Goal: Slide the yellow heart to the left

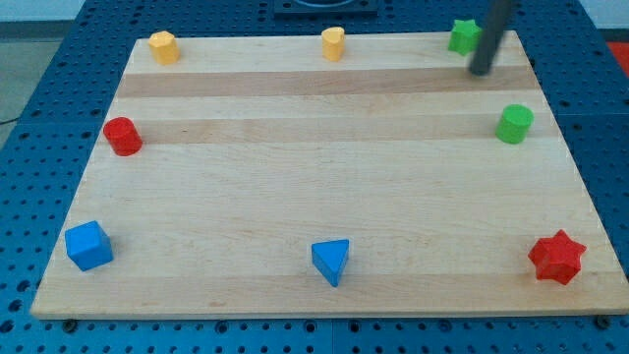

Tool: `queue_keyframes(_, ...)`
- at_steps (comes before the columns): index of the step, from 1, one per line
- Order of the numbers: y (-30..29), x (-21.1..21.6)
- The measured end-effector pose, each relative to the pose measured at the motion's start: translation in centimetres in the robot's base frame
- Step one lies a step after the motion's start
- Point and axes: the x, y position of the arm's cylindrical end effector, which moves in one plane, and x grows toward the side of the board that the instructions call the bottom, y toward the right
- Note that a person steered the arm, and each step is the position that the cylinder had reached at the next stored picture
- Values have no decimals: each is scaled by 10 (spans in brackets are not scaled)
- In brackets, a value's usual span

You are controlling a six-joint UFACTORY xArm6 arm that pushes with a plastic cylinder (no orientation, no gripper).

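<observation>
A pale wooden counter (314, 206) is seen on a blue perforated base (29, 118). Along its bottom edge are set a blue cube (88, 245), a blue triangular block (331, 261) and a red star-shaped block (557, 257). A red cylinder (123, 136) and a yellow hexagonal block (163, 46) are placed at the view's left, a green cylinder (514, 124) and a green star-shaped block (463, 36) at its right.

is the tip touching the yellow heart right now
No, my tip is beside the green star, well right of the yellow heart.

- The yellow heart (333, 43) is seen at the view's top edge of the worktop (314, 187), near the middle.
- It is seen resting flat.
</observation>
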Motion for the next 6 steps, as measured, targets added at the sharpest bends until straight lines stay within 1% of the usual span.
queue_keyframes(1, -60, -15)
queue_keyframes(2, -99, -23)
queue_keyframes(3, -118, -46)
queue_keyframes(5, -174, -46)
queue_keyframes(6, -169, -46)
